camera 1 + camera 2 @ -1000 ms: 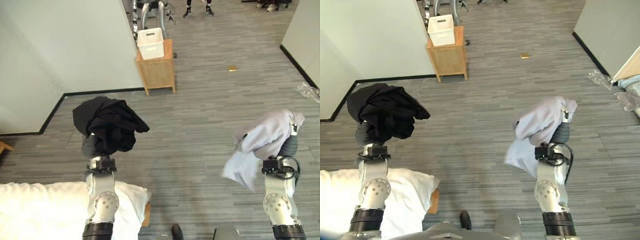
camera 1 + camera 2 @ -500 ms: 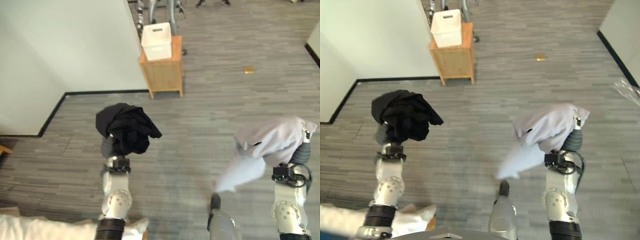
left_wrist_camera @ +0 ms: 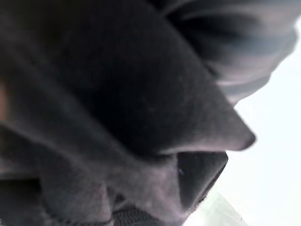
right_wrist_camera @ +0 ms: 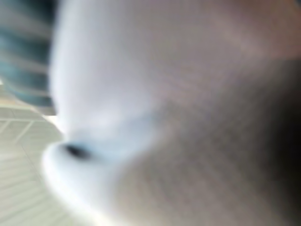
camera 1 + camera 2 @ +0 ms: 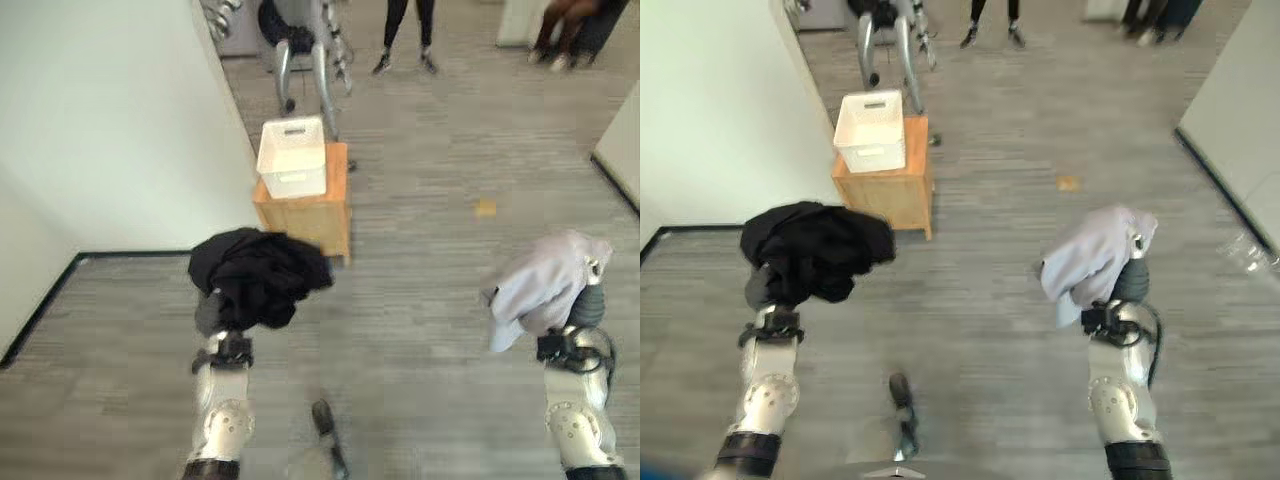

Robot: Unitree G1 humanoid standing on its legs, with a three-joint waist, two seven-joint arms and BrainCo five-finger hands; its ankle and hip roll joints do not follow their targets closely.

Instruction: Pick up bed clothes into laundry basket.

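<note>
A black garment is bunched over my left hand, raised above the grey floor at the left; the same dark cloth covers the left wrist view. A pale lilac-white garment is draped over my right hand at the right, and it hangs close before the right wrist camera. The white laundry basket stands on a small wooden cabinet against the wall, just beyond the black garment.
A pale wall runs along the left, with another wall corner at the far right. People's legs and a metal-legged frame stand behind the cabinet. A small yellow scrap lies on the floor.
The camera has moved forward: the white bed has left the view and the basket and cabinet look nearer. The pale garment's hanging tail has swung back in under my right hand.
</note>
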